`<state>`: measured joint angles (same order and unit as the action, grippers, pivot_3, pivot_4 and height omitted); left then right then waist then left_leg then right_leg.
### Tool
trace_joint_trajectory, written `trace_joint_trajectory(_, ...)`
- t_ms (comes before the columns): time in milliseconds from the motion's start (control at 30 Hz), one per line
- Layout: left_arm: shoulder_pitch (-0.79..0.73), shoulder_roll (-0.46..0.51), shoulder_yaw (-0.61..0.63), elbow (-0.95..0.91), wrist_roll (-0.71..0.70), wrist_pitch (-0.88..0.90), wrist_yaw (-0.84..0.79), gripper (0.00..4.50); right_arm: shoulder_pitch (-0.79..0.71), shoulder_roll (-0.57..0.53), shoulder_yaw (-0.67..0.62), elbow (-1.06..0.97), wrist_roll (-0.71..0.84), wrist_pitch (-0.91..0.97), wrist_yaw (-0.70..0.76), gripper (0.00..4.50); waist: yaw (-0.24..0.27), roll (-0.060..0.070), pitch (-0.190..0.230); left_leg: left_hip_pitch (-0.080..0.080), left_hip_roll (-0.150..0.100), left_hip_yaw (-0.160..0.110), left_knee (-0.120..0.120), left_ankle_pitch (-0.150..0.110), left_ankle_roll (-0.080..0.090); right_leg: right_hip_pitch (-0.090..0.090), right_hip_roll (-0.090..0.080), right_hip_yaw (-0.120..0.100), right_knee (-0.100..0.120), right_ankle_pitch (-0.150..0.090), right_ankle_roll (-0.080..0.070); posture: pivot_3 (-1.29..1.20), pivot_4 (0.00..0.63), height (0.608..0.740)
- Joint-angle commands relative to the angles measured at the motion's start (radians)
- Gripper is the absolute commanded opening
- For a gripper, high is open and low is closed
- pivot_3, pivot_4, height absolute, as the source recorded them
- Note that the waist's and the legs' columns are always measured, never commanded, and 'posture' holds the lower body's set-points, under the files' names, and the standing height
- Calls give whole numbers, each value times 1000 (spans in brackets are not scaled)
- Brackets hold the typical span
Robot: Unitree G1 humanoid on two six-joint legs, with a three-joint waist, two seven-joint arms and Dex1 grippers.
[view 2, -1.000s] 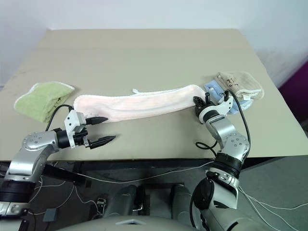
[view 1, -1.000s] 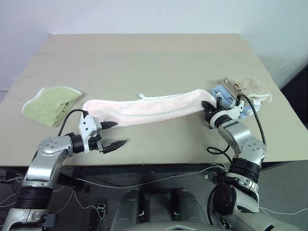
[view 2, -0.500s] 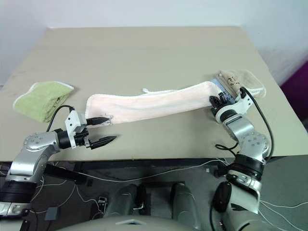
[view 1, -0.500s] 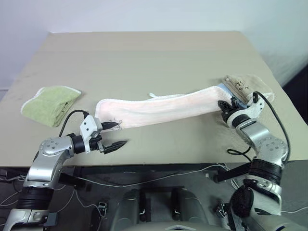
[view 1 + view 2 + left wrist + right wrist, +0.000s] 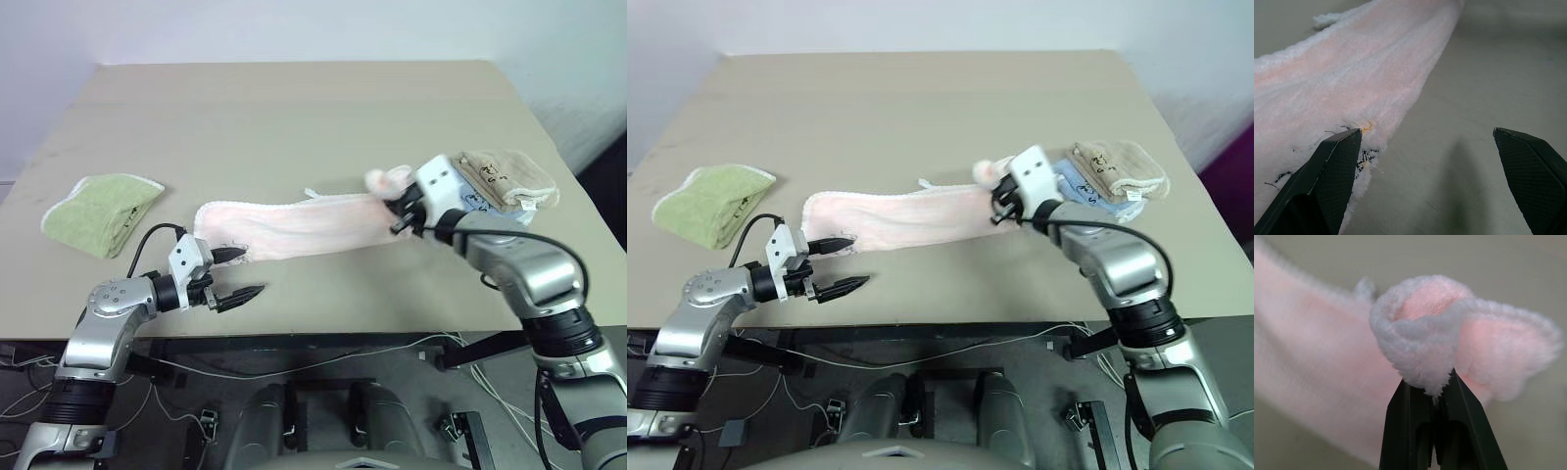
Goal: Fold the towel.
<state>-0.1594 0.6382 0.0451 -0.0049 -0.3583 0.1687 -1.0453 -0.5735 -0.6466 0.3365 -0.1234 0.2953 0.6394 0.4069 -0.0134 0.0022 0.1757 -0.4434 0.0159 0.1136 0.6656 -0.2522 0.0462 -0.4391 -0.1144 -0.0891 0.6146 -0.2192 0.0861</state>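
The pale pink towel (image 5: 294, 227) lies as a long folded strip across the middle of the table. My right gripper (image 5: 399, 219) is shut on its right end, which stands up off the table as a curled bunch (image 5: 1425, 308) above the black fingers (image 5: 1400, 431). My left gripper (image 5: 247, 271) is open just in front of the towel's left end. One fingertip (image 5: 1344, 147) is over the towel's (image 5: 1342, 78) embroidered corner, and the other fingertip hangs over bare table.
A folded light green towel (image 5: 98, 211) lies at the left of the table (image 5: 294, 117). A beige folded cloth (image 5: 509, 176) sits on a light blue one (image 5: 470, 204) at the right, close behind my right hand. Cables hang below the table's front edge.
My right gripper first dragged the towel's right end rightward, then rolled over, lifted it and carried it back to the left. The left gripper stayed in place.
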Motion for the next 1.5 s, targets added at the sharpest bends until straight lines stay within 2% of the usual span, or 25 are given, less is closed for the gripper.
trace_joint_trajectory(33, 8, -1, 3, -46, -4, -5, 8, 4500, -40, 29, 62, 21, -117, -61, 38, 30, 0, 0, 0, 0, 0, 0, 0, 0, 0, 0, 0, 0, 0, 0, 0, 0, 150, 740)
trace_joint_trajectory(400, 35, -5, 4, -73, -9, 3, 30, 4500, -39, 134, 90, 28, -254, -82, 118, 30, 0, 0, 0, 0, 0, 0, 1, 1, -1, 0, 0, -1, 0, 0, 0, 0, 150, 740)
trace_joint_trajectory(800, 21, -14, -6, -64, -5, 4, 29, 4500, -36, 198, 45, 24, -294, -77, 144, 30, 0, 0, 0, 0, 0, 0, 1, 2, -3, 1, 1, -1, 1, 0, 0, 0, 150, 740)
trace_joint_trajectory(900, 18, -16, -8, -62, -4, 2, 29, 4500, -27, 200, 44, 20, -289, -69, 166, 662, -1, 0, 0, 0, 0, 0, 1, 2, -3, 1, 1, -1, 1, 0, 0, 0, 150, 740)
trace_joint_trajectory(1100, 19, -15, -10, -63, -6, 1, 33, 4500, 3, 180, 3, -29, -248, -56, 227, 2739, 1, 0, 0, 0, 0, 0, 1, 2, -3, 1, 1, -1, 1, 0, 0, 0, 150, 740)
trace_joint_trajectory(1233, 29, -13, -3, -68, -9, 1, 35, 4500, 50, 132, -80, -118, -188, -79, 292, 4059, 2, 0, 0, 0, 0, 0, 1, 2, -3, 1, 1, -1, 1, 0, 0, 0, 150, 740)
trace_joint_trajectory(1400, 41, -10, 1, -74, -14, 1, 39, 4500, 57, 120, -240, -157, -67, -45, 317, 4059, 1, 0, 0, 1, 0, 0, 1, 1, -1, 1, 1, -1, 1, 0, 0, 0, 150, 740)
trace_joint_trajectory(1433, 41, -9, 2, -73, -14, 1, 39, 4500, 44, 126, -266, -137, -54, -32, 305, 3753, 1, 0, 0, 1, 0, 0, 1, 1, -1, 1, 1, -1, 1, 0, 0, 0, 150, 740)
trace_joint_trajectory(1500, 40, -9, 0, -71, -14, 1, 40, 4500, 10, 141, -295, -69, -58, -21, 265, 3417, 1, 0, 0, 1, 0, -1, 1, 1, -1, 1, 1, -1, 1, 0, 0, 0, 150, 740)
